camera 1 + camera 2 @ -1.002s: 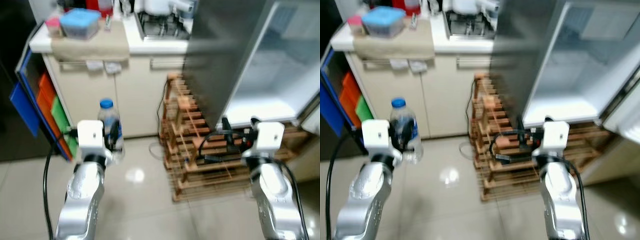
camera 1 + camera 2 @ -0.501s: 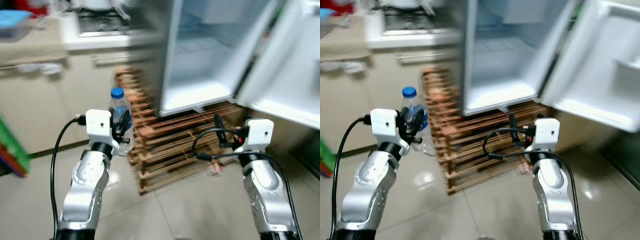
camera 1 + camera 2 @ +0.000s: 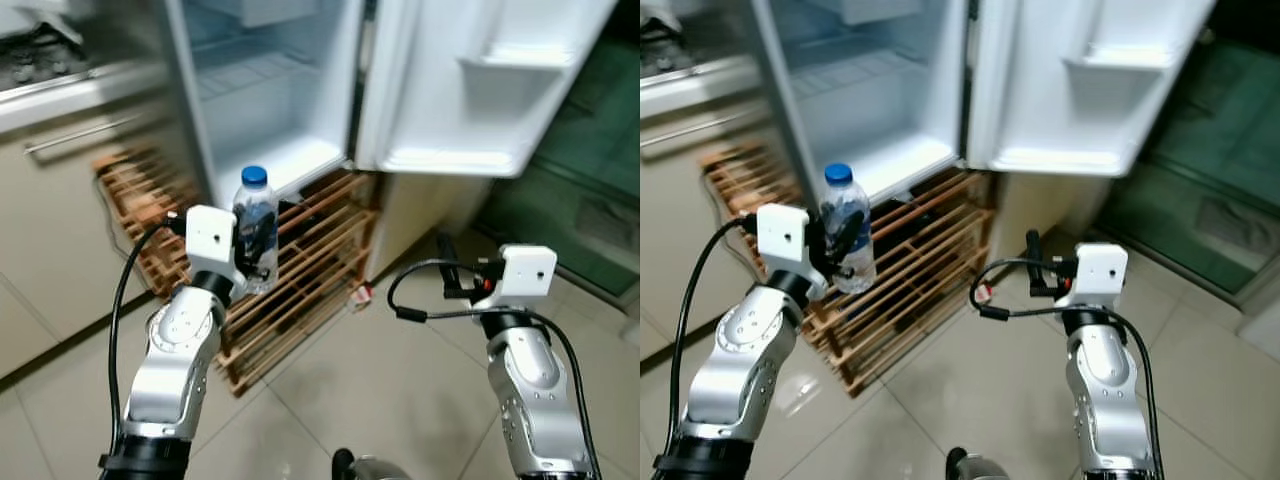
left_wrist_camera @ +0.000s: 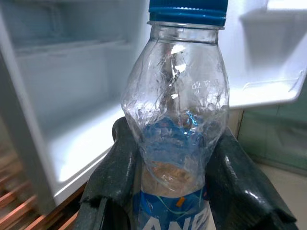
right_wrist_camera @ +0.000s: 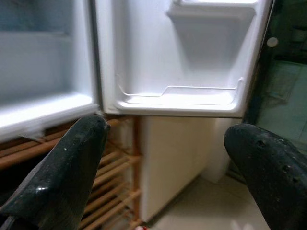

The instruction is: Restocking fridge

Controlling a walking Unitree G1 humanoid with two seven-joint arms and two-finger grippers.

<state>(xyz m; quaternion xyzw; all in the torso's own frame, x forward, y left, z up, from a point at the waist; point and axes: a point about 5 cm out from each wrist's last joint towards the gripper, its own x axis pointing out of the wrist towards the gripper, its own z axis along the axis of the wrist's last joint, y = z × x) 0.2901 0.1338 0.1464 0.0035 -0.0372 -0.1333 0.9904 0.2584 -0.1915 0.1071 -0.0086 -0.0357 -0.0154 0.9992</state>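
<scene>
While left end effector (image 3: 252, 243) grips upright crinkled clear blue-capped bottle (image 3: 256, 228), right end effector (image 3: 1032, 262) spread

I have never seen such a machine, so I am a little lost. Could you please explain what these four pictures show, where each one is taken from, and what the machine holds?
This is a walking humanoid robot with two silver arms, each ending in a pincer of two long black fingers. Two pictures come from cameras in its head, looking forward and down; both show the same scene. The other two come from cameras on its wrists, looking along the fingers.

The left pincer is shut on a clear plastic water bottle with a blue cap, held upright. The left wrist picture shows that bottle close up between the fingers. The right pincer is open and holds nothing.

Ahead stands a white fridge with its door open; its lower shelf looks bare. The fridge rests on a wooden slatted pallet on a pale tiled floor.
</scene>
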